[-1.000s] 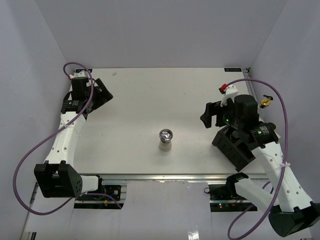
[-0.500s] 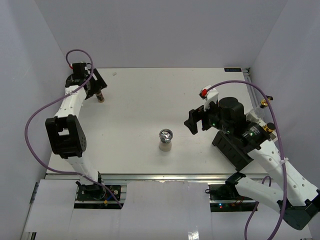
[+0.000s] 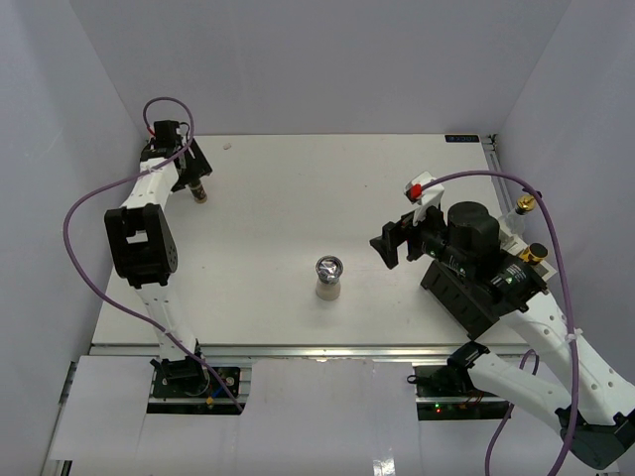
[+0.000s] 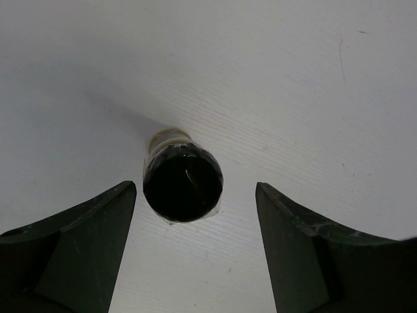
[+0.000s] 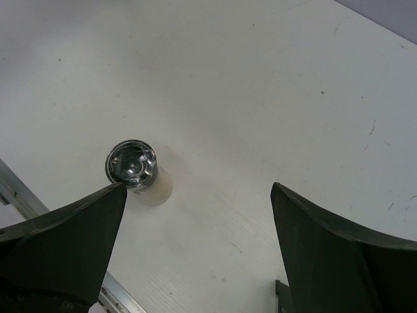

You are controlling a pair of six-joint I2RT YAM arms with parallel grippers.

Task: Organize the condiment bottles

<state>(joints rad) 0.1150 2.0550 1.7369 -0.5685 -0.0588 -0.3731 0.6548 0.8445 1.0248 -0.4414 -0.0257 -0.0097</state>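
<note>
From above, with the arm bases at 6 o'clock, the left arm reaches to about 10 o'clock on the white table [image 3: 298, 188]. There the left gripper [image 3: 190, 171] hangs over a small dark jar [image 3: 199, 192], which stands upright near the far left corner. A chrome-topped shaker [image 3: 329, 276] stands alone close to the middle of the table, well apart from the jar. The right gripper [image 3: 392, 241] hovers at roughly 2 o'clock from the shaker, not touching it. A black rack [image 3: 474, 297] sits at about 4 o'clock under the right arm. The gold spout of a glass bottle [image 3: 526, 204] pokes up at 3 o'clock by the table edge; the arm hides the rest of that bottle.

The left wrist camera looks straight down on the jar's black cap. It sits between the two dark fingers [image 4: 85, 248], nearer the left one. There is clear table on either side, so the jaws are spread wide and hold nothing.

In the right wrist view the shaker stands at 10 o'clock in the frame, just above the tip of the left finger [image 5: 58, 254]. The fingers are far apart with bare table between them, so this pincer is also wide apart and empty.
</note>
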